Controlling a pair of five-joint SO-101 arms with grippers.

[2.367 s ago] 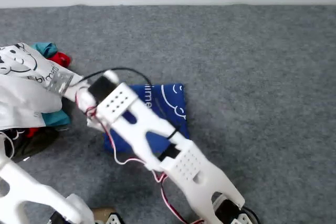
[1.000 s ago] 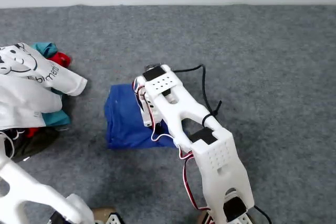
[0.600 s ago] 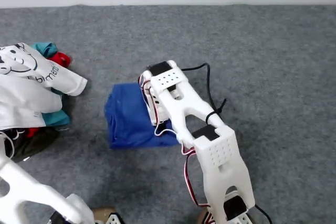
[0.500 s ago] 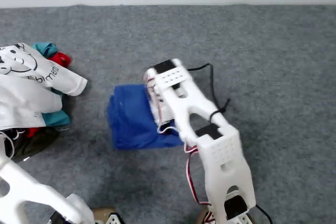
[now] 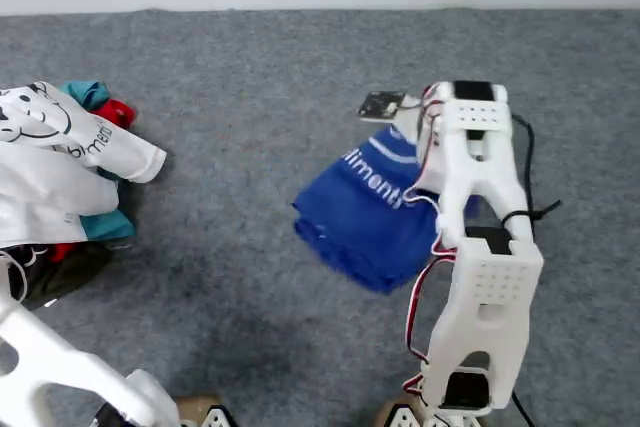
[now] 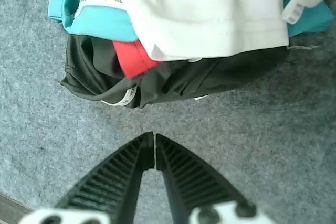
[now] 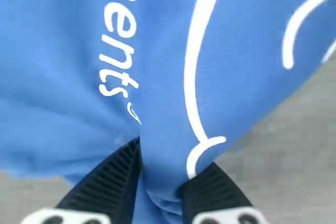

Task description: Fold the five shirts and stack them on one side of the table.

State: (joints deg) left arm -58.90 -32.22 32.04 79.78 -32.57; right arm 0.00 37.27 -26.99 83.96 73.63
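A folded blue shirt [image 5: 365, 212] with white print lies right of the table's middle, one edge raised under my right arm [image 5: 470, 147]. My right gripper [image 7: 160, 174] is shut on the blue shirt [image 7: 157, 51], with cloth bunched between its black fingers [image 7: 118, 169]. At the left edge sits a loose pile: a white shirt [image 5: 50, 162] on top, with teal [image 5: 90, 95], red [image 5: 115, 110] and black [image 5: 55, 272] ones under it. My left gripper [image 6: 155, 150] hangs shut over bare carpet, just short of the black shirt [image 6: 173, 82].
Grey carpet [image 5: 250, 67] covers the table up to the white wall at the back. The small camera board sticks out beside the right arm's wrist. The left arm's white links [image 5: 60, 367] cross the front left corner.
The right arm has swung from the middle to the right and dragged the blue shirt along; the shirt now shows its print. The pile and the left arm have not moved.
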